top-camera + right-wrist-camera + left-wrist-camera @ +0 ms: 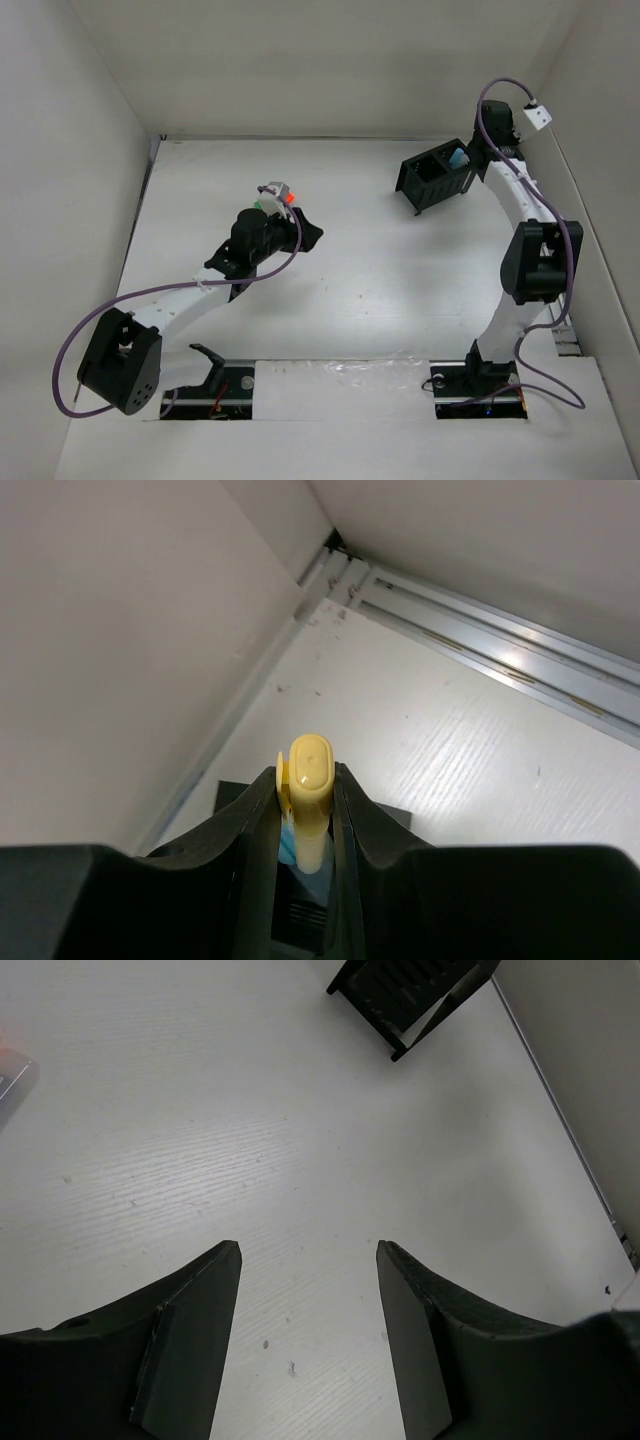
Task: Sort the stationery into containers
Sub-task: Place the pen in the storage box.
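Black slatted plastic desk organiser stands toward the far right of the white table in the overhead view, with a light blue highlighter lodged in one compartment. Directly above the organiser's far side hangs the right gripper, placed for a drop. Well to the organiser's left, the left gripper hangs near an orange marker and a green marker, both unsorted.

Left wrist view: the fingers are spread wide with nothing between them and bare table beneath. The organiser lies ahead, well apart. Judged ready for a pick.

Right wrist view: the fingers pinch a stubby yellow highlighter upright, its end toward the camera, over the organiser. The vertical hold likely lets it clear the dividers. Release is not yet made.
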### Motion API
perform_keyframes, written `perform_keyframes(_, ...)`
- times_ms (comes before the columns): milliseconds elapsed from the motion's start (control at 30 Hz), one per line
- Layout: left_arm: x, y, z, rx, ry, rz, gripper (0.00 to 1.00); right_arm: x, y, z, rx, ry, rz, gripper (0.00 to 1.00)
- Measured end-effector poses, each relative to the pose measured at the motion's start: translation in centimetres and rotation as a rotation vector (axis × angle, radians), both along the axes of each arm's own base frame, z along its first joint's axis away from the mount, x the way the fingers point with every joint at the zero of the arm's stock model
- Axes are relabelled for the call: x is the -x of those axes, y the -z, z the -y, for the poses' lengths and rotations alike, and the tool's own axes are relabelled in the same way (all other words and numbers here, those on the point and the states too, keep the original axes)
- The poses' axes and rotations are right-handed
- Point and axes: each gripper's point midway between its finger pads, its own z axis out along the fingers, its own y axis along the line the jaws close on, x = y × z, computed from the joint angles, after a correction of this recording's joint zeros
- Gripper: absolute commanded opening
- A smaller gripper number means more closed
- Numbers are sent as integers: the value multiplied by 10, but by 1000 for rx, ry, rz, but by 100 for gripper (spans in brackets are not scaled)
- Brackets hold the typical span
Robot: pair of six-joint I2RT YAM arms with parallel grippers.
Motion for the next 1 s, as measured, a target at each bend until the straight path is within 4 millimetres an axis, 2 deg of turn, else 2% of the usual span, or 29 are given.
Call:
perform_keyframes(67, 0, 0, 0, 0, -1, -1, 53, -1, 11, 0, 6, -8, -37, 3)
perform_keyframes(133, 0, 0, 0, 3, -2, -3, 53, -1, 14, -1, 9, -14, -52, 3)
perform_keyframes(367, -1, 3, -2, -4, -16, -12, 53, -8, -2, -5, 22, -23, -24, 3)
perform_keyframes(567, -3, 4, -5, -11, -34, -15, 53, -16, 25, -17, 30, -45, -78, 5)
perform_keyframes(633, -3, 5, -5, -12, -37, -15, 53, -18, 36, -23, 31, -54, -101, 12)
perform_keyframes(733, -4, 5, -6, -15, -46, -15, 54, -17, 47, -30, 32, -67, -129, 34)
perform_keyframes(767, -5, 5, -7, -17, -54, -15, 54, -17, 48, -32, 32, -70, -131, 40)
perform_keyframes(800, -6, 6, -8, -20, -62, -16, 54, -17, 48, -34, 30, -74, -128, 49)
perform_keyframes(900, -8, 9, -13, -34, -93, -21, 53, -18, 46, -41, 22, -88, -119, 62)
perform_keyframes(933, -9, 10, -16, -41, -109, -24, 53, -18, 44, -44, 18, -97, -116, 69)
perform_keyframes(1000, -12, 15, -22, -60, -141, -32, 53, -16, 38, -51, 6, -119, -110, 73)
